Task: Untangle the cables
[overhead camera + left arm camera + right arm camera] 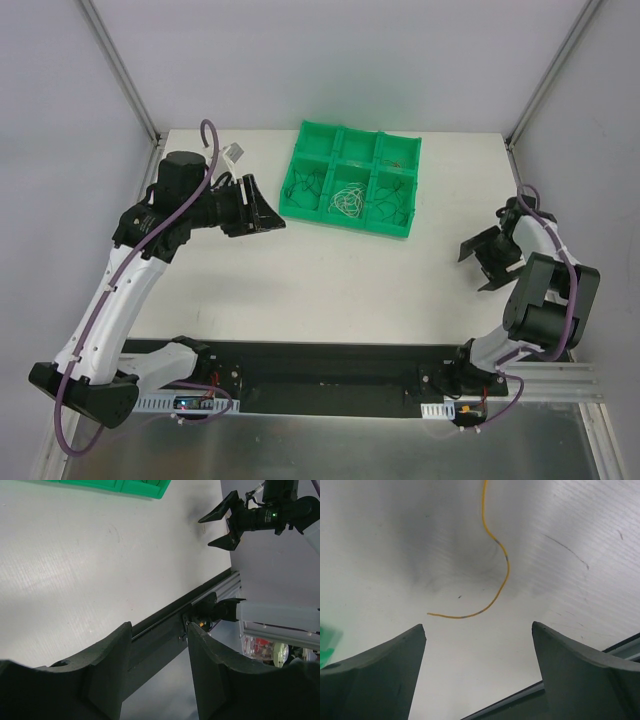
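The right pincer (pixel 479 626) is spread wide and empty, its two fingers (pixel 380 680) hanging just above the white table (pixel 300 290) near the right edge. Between and just beyond its fingertips, one thin orange wire (pixel 496 555) lies loose on the table in a long curve, touching neither finger.

The left pincer (pixel 270 205) hovers on the left side, just left of the green tray (pixel 404 226). Its fingers (pixel 110 680) are partly spread with nothing between them.

The tray sits toward the far middle of the table, split into six compartments. A curly bunch of white wires (pixel 348 200) lies in the near middle compartment. Dark wires (pixel 303 185) fill the near left one. The two right compartments hold thin wires too small to tell apart.
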{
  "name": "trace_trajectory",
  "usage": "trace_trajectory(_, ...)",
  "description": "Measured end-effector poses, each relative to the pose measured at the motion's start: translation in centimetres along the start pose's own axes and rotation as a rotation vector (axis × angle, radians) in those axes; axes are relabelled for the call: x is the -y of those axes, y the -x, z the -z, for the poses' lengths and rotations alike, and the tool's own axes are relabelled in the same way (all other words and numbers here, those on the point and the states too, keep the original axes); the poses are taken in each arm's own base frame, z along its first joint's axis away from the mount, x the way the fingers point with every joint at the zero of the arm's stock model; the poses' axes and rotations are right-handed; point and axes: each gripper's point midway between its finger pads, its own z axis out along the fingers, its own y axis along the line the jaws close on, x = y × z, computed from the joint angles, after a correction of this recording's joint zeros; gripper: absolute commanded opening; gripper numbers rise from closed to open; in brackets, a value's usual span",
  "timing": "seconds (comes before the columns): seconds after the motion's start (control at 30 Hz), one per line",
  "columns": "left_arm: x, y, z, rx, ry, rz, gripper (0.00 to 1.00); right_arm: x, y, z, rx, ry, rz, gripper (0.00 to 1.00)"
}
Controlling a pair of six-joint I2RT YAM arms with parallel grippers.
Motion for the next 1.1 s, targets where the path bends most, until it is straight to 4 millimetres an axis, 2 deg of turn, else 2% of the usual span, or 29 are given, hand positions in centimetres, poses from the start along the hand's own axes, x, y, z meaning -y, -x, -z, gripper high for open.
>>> trace_trajectory(0.2, 0.3, -0.2, 0.1, -0.008, -0.015, -0.003, 0.48, 0.8, -0.3, 1.3, -0.004, -0.011, -0.056, 0.96)
trace_trajectory(0.33, 0.3, -0.2, 0.1, -0.01, -0.018, -0.003, 0.48, 2.0, 0.5, 2.0, 0.035, -0.036, -0.102, 0.99)
trace_trajectory(0.57, 0.4, -0.3, 0.0, -0.021, -0.025, -0.002, 0.49, 2.8, 1.0, -0.1, 0.004, -0.125, -0.127, 0.88)
trace_trajectory(0.67, 0.5, -0.4, 0.0, -0.028, -0.032, -0.001, 0.49, 2.9, 0.8, -1.1, -0.016, -0.159, -0.133, 0.79)
trace_trajectory(0.8, 0.5, -0.4, 0.0, -0.028, -0.033, -0.001, 0.5, 2.6, 0.5, -1.7, -0.026, -0.174, -0.125, 0.6)
trace_trajectory(0.87, 0.5, -0.4, 0.0, -0.027, -0.034, -0.002, 0.5, 2.2, 0.1, -1.8, -0.024, -0.172, -0.11, 0.41)
trace_trajectory(0.9, 0.6, -0.4, 0.1, -0.026, -0.034, -0.003, 0.49, 2.0, -0.1, -1.8, -0.023, -0.172, -0.099, 0.27)
trace_trajectory(1.0, 0.5, -0.6, 0.2, -0.025, -0.035, -0.002, 0.49, 1.2, -1.0, -1.9, -0.023, -0.162, -0.066, 0.05)
trace_trajectory(1.03, 0.5, -0.6, 0.2, -0.024, -0.036, -0.004, 0.49, 1.1, -1.4, -1.9, -0.028, -0.156, -0.05, 0.01)
trace_trajectory(1.1, 0.4, -0.7, 0.2, -0.024, -0.035, -0.003, 0.5, 0.7, -3.0, -1.8, -0.037, -0.144, 0.006, 0.01)
